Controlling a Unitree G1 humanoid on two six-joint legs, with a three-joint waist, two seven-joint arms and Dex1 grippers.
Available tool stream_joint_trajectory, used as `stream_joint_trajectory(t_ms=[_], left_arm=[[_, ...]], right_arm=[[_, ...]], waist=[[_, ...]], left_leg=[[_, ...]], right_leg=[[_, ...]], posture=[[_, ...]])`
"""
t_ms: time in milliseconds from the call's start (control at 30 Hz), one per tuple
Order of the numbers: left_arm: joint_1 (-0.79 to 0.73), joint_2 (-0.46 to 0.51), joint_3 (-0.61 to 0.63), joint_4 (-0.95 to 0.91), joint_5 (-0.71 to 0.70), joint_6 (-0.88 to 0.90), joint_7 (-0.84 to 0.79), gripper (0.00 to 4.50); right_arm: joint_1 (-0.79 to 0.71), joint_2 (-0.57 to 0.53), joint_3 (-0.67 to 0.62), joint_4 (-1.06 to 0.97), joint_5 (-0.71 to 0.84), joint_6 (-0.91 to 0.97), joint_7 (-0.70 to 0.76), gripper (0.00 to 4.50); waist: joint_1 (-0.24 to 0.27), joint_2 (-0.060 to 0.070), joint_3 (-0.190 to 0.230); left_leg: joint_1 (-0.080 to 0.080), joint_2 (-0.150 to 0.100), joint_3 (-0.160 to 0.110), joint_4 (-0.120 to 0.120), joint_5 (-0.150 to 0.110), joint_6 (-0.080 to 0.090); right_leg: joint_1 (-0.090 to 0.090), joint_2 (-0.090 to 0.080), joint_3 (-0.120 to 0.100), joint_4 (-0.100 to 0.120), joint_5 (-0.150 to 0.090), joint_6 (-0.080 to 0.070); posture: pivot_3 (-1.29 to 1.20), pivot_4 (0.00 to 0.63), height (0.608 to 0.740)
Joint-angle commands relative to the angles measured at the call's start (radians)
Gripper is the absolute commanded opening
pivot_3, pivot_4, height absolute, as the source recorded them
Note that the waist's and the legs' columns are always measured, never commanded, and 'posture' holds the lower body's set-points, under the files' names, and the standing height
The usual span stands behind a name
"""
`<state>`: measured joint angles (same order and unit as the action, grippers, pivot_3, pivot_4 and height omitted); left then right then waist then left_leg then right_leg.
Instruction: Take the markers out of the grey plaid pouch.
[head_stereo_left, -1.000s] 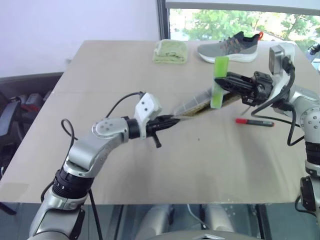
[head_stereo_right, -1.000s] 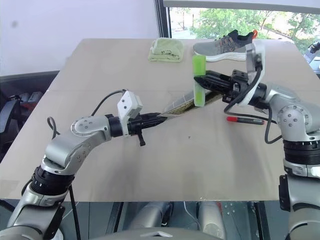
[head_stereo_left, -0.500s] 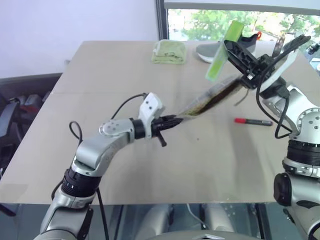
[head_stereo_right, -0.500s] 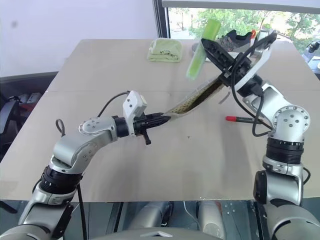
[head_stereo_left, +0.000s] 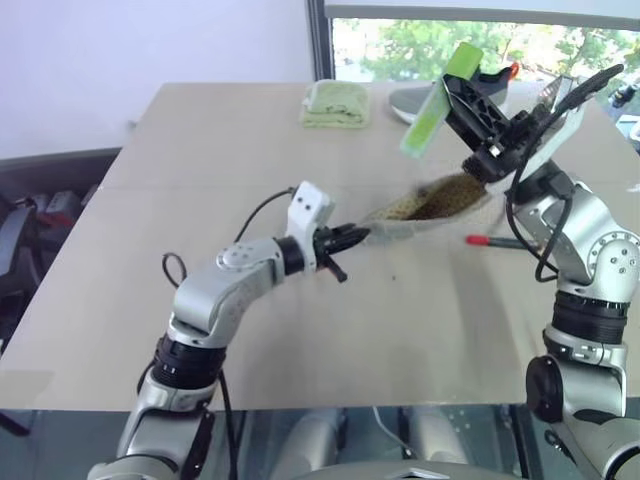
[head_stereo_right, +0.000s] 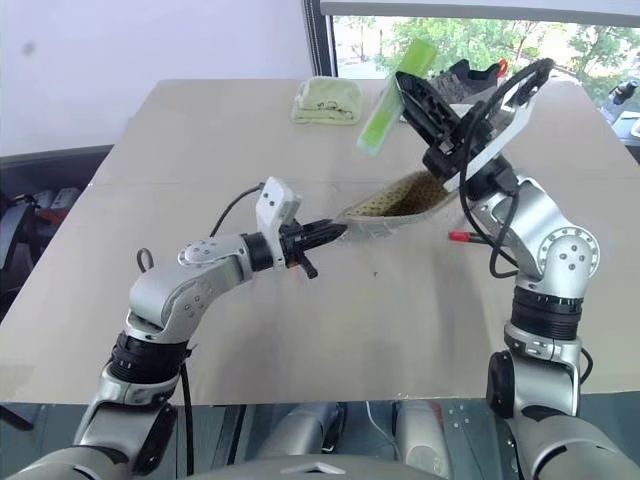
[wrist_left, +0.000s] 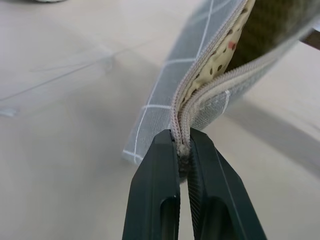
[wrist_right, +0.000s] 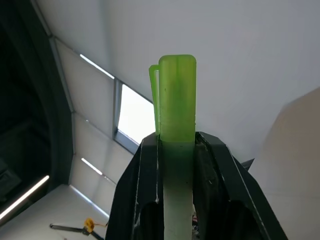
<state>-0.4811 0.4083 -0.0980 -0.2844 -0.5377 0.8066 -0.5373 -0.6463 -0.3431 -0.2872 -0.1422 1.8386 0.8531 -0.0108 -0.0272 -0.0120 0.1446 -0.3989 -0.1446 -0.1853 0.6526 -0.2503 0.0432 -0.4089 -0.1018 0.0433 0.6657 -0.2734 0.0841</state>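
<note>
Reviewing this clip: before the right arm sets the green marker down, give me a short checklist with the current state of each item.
1. Green marker clamped in the right gripper: ok.
2. Green marker fully clear of the grey plaid pouch: ok, it is lifted above the opening.
3. Left gripper shut on the pouch's zipper end: ok.
4. Red marker already out, lying on the table: ok.
5. Pouch empty inside: cannot tell, the lining is only partly visible.
6. Bare table surface near the red marker for a set-down: ok.

Green marker (head_stereo_left: 438, 98) aloft, red marker (head_stereo_left: 495, 241) on table beside open pouch (head_stereo_left: 432, 204).
</note>
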Motion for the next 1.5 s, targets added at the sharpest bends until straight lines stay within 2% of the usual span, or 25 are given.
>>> stream_joint_trajectory(t_ms=[33, 233, 300, 333, 400, 467, 533, 600, 767, 867, 933, 967, 1000, 1100, 1200, 1333, 1500], left_arm=[[-0.028, -0.012, 0.043, -0.004, -0.009, 0.003, 0.016, 0.0], [-0.022, -0.022, 0.046, -0.011, -0.001, 0.007, 0.021, 0.0], [-0.011, -0.009, 0.053, -0.014, 0.005, 0.005, 0.018, 0.0], [-0.005, 0.005, 0.058, -0.013, 0.01, 0.002, 0.013, 0.0], [0.005, 0.035, 0.063, -0.011, 0.027, -0.01, 0.002, 0.0], [0.011, 0.077, 0.064, -0.003, 0.048, -0.031, -0.018, 0.0], [0.018, 0.125, 0.077, 0.002, 0.064, -0.046, -0.038, 0.0], [0.031, 0.184, 0.082, -0.001, 0.09, -0.065, -0.067, 0.0], [0.102, 0.323, 0.113, -0.02, 0.132, -0.105, -0.124, 0.0], [0.15, 0.369, 0.131, -0.03, 0.151, -0.122, -0.14, 0.0], [0.168, 0.383, 0.152, -0.03, 0.158, -0.129, -0.136, 0.0], [0.171, 0.387, 0.162, -0.029, 0.163, -0.131, -0.13, 0.0], [0.171, 0.39, 0.171, -0.027, 0.169, -0.135, -0.124, 0.0], [0.135, 0.377, 0.201, -0.018, 0.187, -0.152, -0.086, 0.0], [0.094, 0.351, 0.214, -0.008, 0.194, -0.168, -0.058, 0.0], [0.022, 0.303, 0.245, -0.005, 0.209, -0.186, 0.01, 0.0], [0.066, 0.351, 0.261, -0.024, 0.274, -0.191, 0.032, 0.0]], right_arm=[[0.014, -0.034, 0.017, -0.053, 0.059, 0.027, 0.012, 0.3], [0.019, -0.066, 0.007, -0.045, 0.057, 0.021, 0.06, 0.3], [0.019, -0.121, -0.018, -0.027, 0.043, 0.045, 0.12, 0.3], [0.027, -0.175, -0.017, -0.018, -0.011, 0.072, 0.174, 0.3], [0.058, -0.289, 0.012, -0.022, -0.164, 0.115, 0.3, 0.3], [0.118, -0.434, 0.091, -0.049, -0.382, 0.11, 0.491, 0.3], [0.188, -0.582, 0.201, -0.061, -0.642, 0.018, 0.672, 0.3], [0.227, -0.675, 0.278, -0.028, -0.86, -0.098, 0.778, 0.3], [0.249, -0.829, 0.407, 0.062, -1.277, -0.341, 0.921, 0.3], [0.269, -0.853, 0.449, 0.078, -1.43, -0.438, 0.967, 0.3], [0.27, -0.842, 0.448, 0.078, -1.479, -0.472, 0.988, 0.3], [0.269, -0.837, 0.445, 0.076, -1.493, -0.48, 1.0, 1.33], [0.268, -0.833, 0.442, 0.074, -1.504, -0.484, 1.012, 1.66], [0.248, -0.784, 0.405, 0.087, -1.508, -0.465, 0.996, 3.22], [0.233, -0.747, 0.375, 0.09, -1.492, -0.434, 1.008, 4.48], [0.225, -0.711, 0.325, 0.098, -1.463, -0.403, 1.021, 4.48], [0.285, -0.701, 0.24, 0.083, -1.392, -0.345, 1.065, 4.48]], waist=[[-0.005, 0.0, 0.0], [-0.013, 0.0, 0.0], [-0.012, 0.0, 0.0], [-0.012, 0.0, 0.0], [-0.01, 0.0, 0.0], [-0.004, 0.0, 0.0], [-0.003, 0.0, 0.0], [-0.006, 0.0, 0.0], [-0.01, 0.001, 0.0], [-0.007, 0.001, 0.0], [-0.006, 0.001, 0.0], [-0.005, 0.001, 0.0], [-0.004, 0.001, 0.0], [0.002, 0.001, 0.0], [0.014, 0.001, 0.0], [0.024, 0.0, 0.0], [0.023, 0.0, 0.0]], left_leg=[[0.0, 0.0, 0.0, 0.0, 0.0, 0.0], [0.0, 0.0, 0.001, 0.0, 0.0, 0.0], [0.0, 0.0, 0.001, 0.0, 0.0, 0.0], [0.0, 0.0, 0.001, 0.0, 0.0, 0.0], [0.0, 0.0, 0.001, 0.0, 0.0, 0.0], [0.0, 0.0, 0.001, 0.0, 0.0, 0.0], [0.0, 0.0, 0.001, 0.0, 0.0, 0.0], [0.0, 0.0, 0.002, 0.0, 0.0, 0.0], [0.001, 0.0, 0.006, 0.0, 0.0, 0.0], [0.001, 0.001, 0.006, -0.001, 0.0, 0.0], [0.001, 0.001, 0.006, -0.001, 0.0, 0.0], [0.001, 0.001, 0.006, -0.001, 0.0, 0.0], [0.001, 0.001, 0.006, -0.001, 0.0, 0.0], [0.001, 0.002, 0.006, -0.001, 0.0, 0.0], [0.001, 0.002, 0.006, -0.001, 0.0, 0.0], [0.0, 0.002, 0.006, -0.001, 0.0, 0.0], [-0.001, 0.002, 0.006, -0.002, 0.0, 0.0]], right_leg=[[0.0, 0.0, 0.0, 0.0, 0.0, 0.0], [0.0, 0.0, 0.001, 0.001, 0.0, 0.0], [0.0, 0.0, 0.001, 0.001, 0.0, 0.0], [0.0, 0.0, 0.001, 0.001, 0.0, 0.0], [0.0, 0.0, 0.001, 0.001, 0.0, 0.0], [0.0, 0.0, 0.0, 0.0, 0.0, 0.0], [0.0, 0.001, 0.0, -0.001, 0.0, 0.0], [-0.001, 0.001, 0.001, 0.0, 0.0, 0.0], [-0.003, 0.001, 0.005, 0.003, 0.0, 0.0], [-0.003, 0.001, 0.004, 0.002, 0.0, 0.0], [-0.003, 0.001, 0.005, 0.002, 0.0, 0.0], [-0.003, 0.001, 0.005, 0.002, 0.0, 0.0], [-0.003, 0.001, 0.005, 0.002, 0.0, 0.0], [-0.003, 0.001, 0.005, 0.002, 0.0, 0.0], [-0.002, 0.001, 0.005, 0.002, 0.0, 0.0], [-0.002, 0.0, 0.004, 0.001, 0.0, 0.0], [-0.002, 0.0, 0.004, -0.001, 0.0, 0.0]], posture=[[0.0, 0.15, 0.74], [0.0, 0.15, 0.74], [0.0, 0.15, 0.74], [0.0, 0.15, 0.74], [0.0, 0.15, 0.74], [0.0, 0.15, 0.74], [0.0, 0.15, 0.74], [0.0, 0.15, 0.74], [0.0, 0.15, 0.74], [0.0, 0.15, 0.74], [0.0, 0.15, 0.74], [0.0, 0.15, 0.74], [0.0, 0.15, 0.74], [0.0, 0.15, 0.74], [0.0, 0.15, 0.74], [0.0, 0.15, 0.74], [0.0, 0.15, 0.74]])
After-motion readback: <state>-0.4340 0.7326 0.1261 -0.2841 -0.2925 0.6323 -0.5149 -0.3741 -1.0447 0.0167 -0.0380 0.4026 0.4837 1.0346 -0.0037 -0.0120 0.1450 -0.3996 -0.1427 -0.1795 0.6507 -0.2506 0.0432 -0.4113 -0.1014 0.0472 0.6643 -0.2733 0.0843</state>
